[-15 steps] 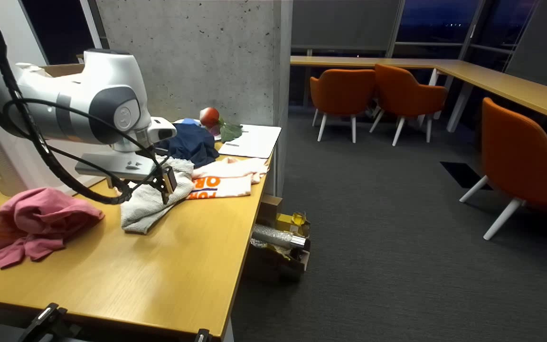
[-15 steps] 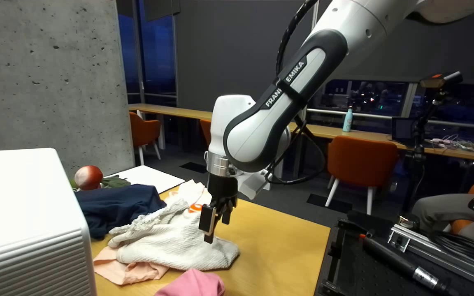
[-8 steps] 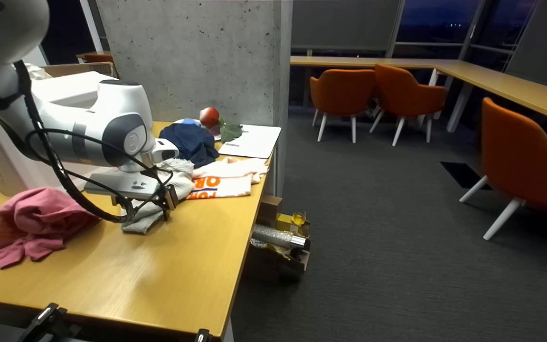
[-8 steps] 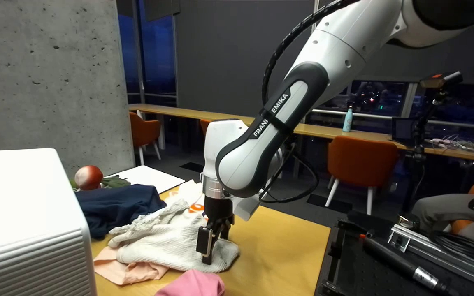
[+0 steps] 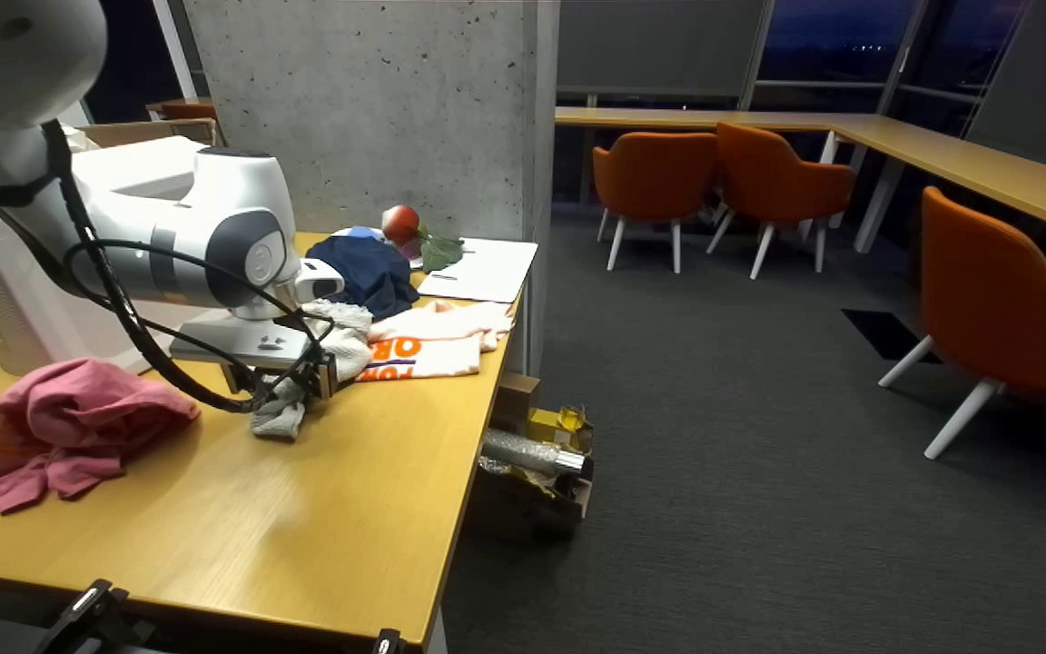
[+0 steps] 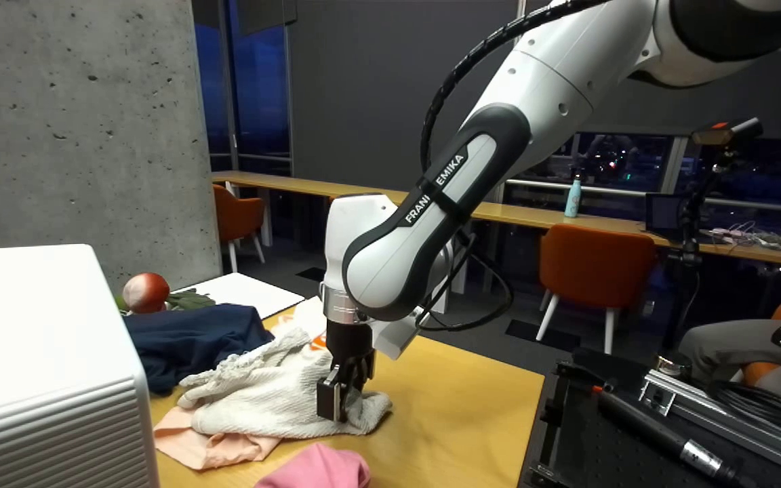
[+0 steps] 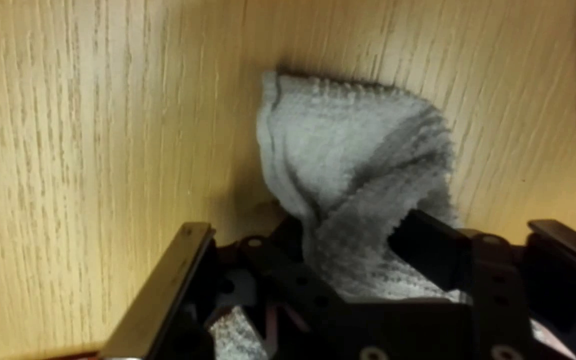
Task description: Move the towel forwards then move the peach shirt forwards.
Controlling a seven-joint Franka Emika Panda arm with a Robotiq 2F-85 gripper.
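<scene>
One towel (image 7: 335, 132) on table (image 5: 350, 509), bunched between jaws of gripper (image 7: 349, 232); jaws part-way apart, firm hold cannot be told. In exterior view, peach shirt (image 6: 194, 447) shows from under towel, near left; pink garment (image 6: 321, 468) nearer, apart from towel.

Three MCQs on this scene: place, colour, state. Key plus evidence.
1. The off-white, textured cloth towel lies:
A. on an orange chair
B. on the floor
C. on the light-wood table, partly over the peach fabric shirt

2. The rumpled cloth nearest the red-and-white round object is:
A. dark blue
B. yellow
C. green

3. On the black two-finger gripper, the fingers stand:
A. together, nothing between
B. apart, towel between
C. high above the towel

1 C: the shirt sticks out from under the towel in an exterior view.
2 A: it looks navy in both exterior views.
3 B: the wrist view shows one finger each side; firm grip unclear.
</scene>
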